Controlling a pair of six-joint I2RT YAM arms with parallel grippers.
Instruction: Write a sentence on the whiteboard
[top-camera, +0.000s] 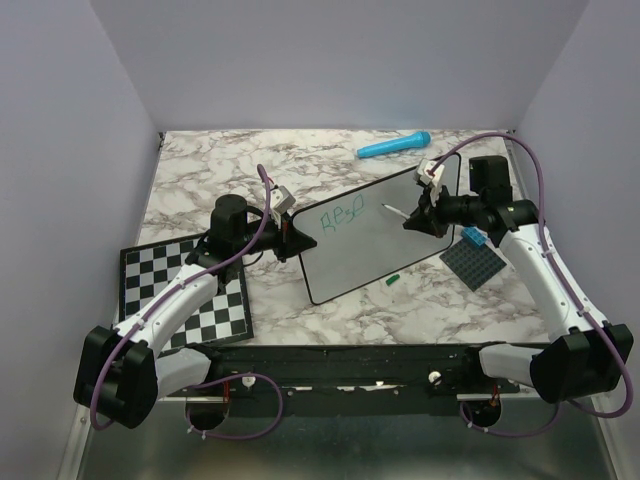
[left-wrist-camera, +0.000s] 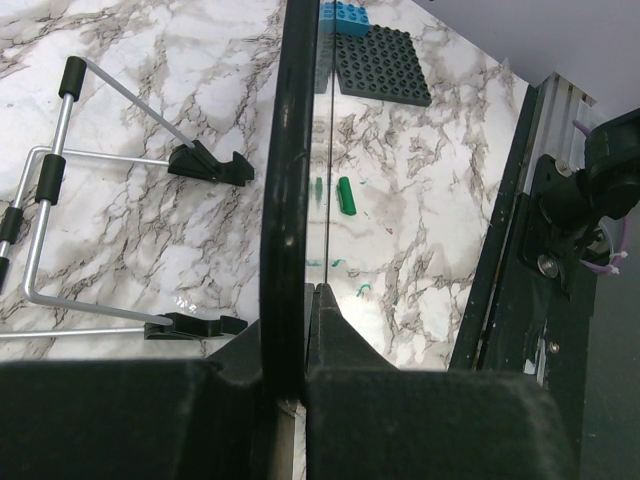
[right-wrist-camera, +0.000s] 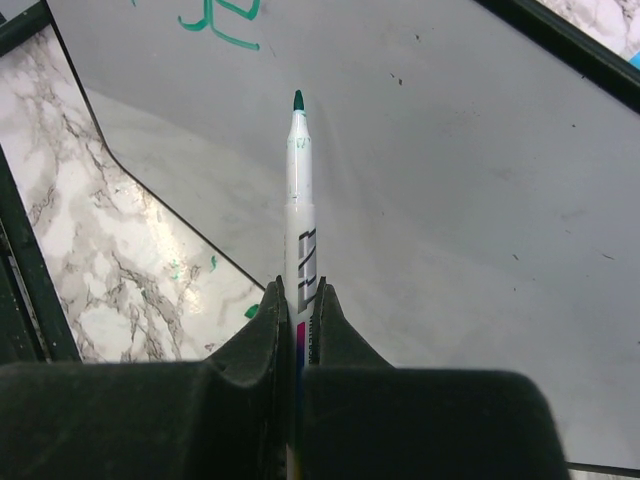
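The whiteboard (top-camera: 370, 240) stands tilted at mid-table, white with a thin black rim. My left gripper (top-camera: 291, 240) is shut on its left edge; in the left wrist view the rim (left-wrist-camera: 285, 180) runs between the jaws of that gripper (left-wrist-camera: 300, 300). A few green letters of the sentence (top-camera: 337, 216) sit at the board's upper left, also seen as green strokes (right-wrist-camera: 225, 20). My right gripper (top-camera: 412, 222) is shut on a white marker (right-wrist-camera: 298, 210) whose green tip (right-wrist-camera: 298, 100) points at the board face (right-wrist-camera: 460, 150), right of the letters. Whether the tip touches is unclear.
A green cap (top-camera: 392, 280) lies below the board. A blue pen-like object (top-camera: 393, 146) lies at the back. A checkerboard (top-camera: 185, 290) is at left, a dark studded plate (top-camera: 477, 262) with a blue brick (top-camera: 473, 238) at right. A wire stand (left-wrist-camera: 60, 200) lies behind the board.
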